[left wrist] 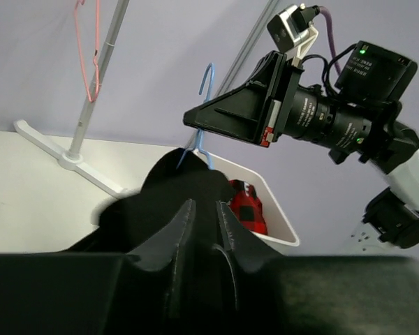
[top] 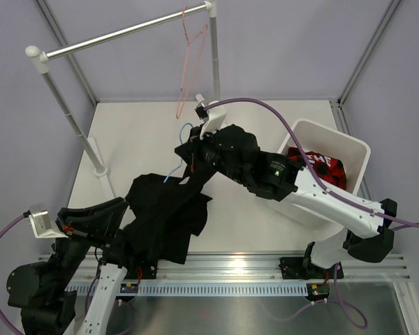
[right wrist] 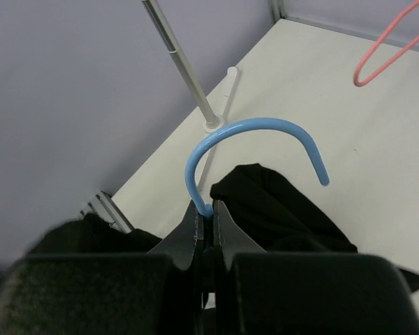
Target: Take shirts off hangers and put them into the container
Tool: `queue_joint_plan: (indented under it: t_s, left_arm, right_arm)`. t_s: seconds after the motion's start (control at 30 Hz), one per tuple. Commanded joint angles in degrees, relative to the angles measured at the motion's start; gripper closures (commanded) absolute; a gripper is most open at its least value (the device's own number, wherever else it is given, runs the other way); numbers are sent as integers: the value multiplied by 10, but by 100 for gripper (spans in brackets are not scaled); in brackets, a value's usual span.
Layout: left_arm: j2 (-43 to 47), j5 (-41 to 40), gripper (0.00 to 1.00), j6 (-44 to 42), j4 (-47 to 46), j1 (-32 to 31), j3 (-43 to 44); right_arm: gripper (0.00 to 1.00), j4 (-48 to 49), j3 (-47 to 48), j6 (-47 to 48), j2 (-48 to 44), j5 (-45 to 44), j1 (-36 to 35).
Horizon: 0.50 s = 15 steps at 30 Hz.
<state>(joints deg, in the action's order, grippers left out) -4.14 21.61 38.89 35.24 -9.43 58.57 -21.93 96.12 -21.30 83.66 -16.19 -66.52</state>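
The right pincer (right wrist: 211, 209) clamps the blue hanger (right wrist: 251, 125), the left pincer (left wrist: 204, 209) stands narrowly apart, and the plaid shirt (top: 321, 166) lies in the white basket (top: 339, 138).

Bright, even, diffuse light comes from above, and shadows on the white table (top: 265, 125) are faint. The black shirt (top: 164, 216) loses much detail. Close up, the left gripper (left wrist: 204, 206) and right gripper (right wrist: 206, 209) blur, while the blue hanger (right wrist: 258, 123) is sharp.
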Motion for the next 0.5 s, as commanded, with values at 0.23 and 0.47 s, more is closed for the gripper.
queue_joint_plan:
  t_s: [0.23, 0.47]
  left_arm:
    - [-30, 98, 39, -35, 21, 0, 16]
    - [-42, 199, 19, -35, 11, 1, -14]
  right_arm:
    - [100, -93, 95, 52, 1, -127, -10]
    - [100, -150, 187, 86, 62, -179, -10]
